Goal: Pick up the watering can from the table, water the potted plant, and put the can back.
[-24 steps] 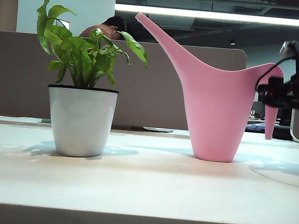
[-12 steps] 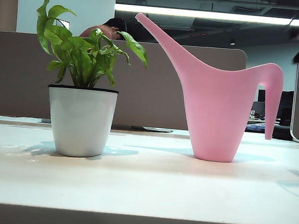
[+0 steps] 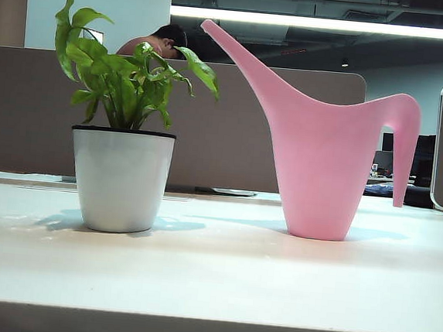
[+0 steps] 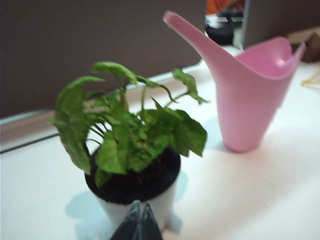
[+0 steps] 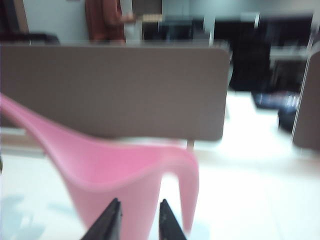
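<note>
Your tall pink plastic watering can point(image 3: 323, 155) stands upright on the white matte worktop point(image 3: 212, 274), well apart from the leafy green plant in its round white pot point(image 3: 120, 176), its long spout slanting toward the leaves. Neither arm appears in the exterior view. Your right pincer point(image 5: 138, 220) is held back from the can, pointing about level toward it, jaws slightly parted and holding nothing. Your left pincer point(image 4: 138, 223) is held back from the pot, pointing about level toward it, fingertips pressed together, empty, clear of the can.
</note>
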